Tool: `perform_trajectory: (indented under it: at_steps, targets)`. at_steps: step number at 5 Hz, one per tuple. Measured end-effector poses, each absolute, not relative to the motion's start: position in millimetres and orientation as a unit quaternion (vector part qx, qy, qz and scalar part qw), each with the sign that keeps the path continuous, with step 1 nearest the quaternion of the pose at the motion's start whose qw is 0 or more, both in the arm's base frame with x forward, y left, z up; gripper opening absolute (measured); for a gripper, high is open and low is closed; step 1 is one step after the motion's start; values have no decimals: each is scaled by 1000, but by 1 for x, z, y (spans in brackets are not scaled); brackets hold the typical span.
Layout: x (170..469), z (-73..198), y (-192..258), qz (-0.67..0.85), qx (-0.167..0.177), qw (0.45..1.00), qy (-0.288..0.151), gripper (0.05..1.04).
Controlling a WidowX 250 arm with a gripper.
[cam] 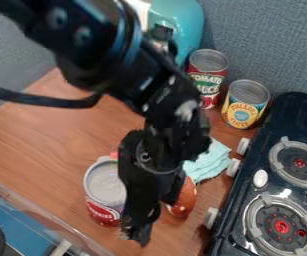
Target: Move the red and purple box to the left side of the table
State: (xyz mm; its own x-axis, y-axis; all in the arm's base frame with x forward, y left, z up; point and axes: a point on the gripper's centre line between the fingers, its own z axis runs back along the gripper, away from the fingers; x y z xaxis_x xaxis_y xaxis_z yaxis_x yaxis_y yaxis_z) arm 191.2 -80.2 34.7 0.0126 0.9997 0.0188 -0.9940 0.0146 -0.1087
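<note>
One black gripper [137,236] hangs near the red-labelled can [104,189], whether clenched or released I cannot tell, with a teal cloth [210,162] right of that can.

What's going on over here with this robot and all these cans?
A black robot arm is over the wooden table, its gripper hanging low between a red-labelled can and an orange-red object. It isn't holding anything. A pale teal cloth lies near the stove, and two more cans stand by the grey wall.
</note>
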Motion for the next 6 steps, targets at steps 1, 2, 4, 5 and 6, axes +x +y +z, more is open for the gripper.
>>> perform_trajectory:
  at_steps: [1, 2, 4, 5, 6]
  targets:
    - [189, 29, -70, 709, -19, 704, -41, 1001]
    - [192, 23, -55, 728, -1, 684, -44, 1001]
    - [203, 6, -38, 741, 23, 670, -47, 999]
    - [213, 7, -28, 753, 24, 655, -48, 999]
    - [225, 11, -9, 771, 25, 634, -51, 1000]
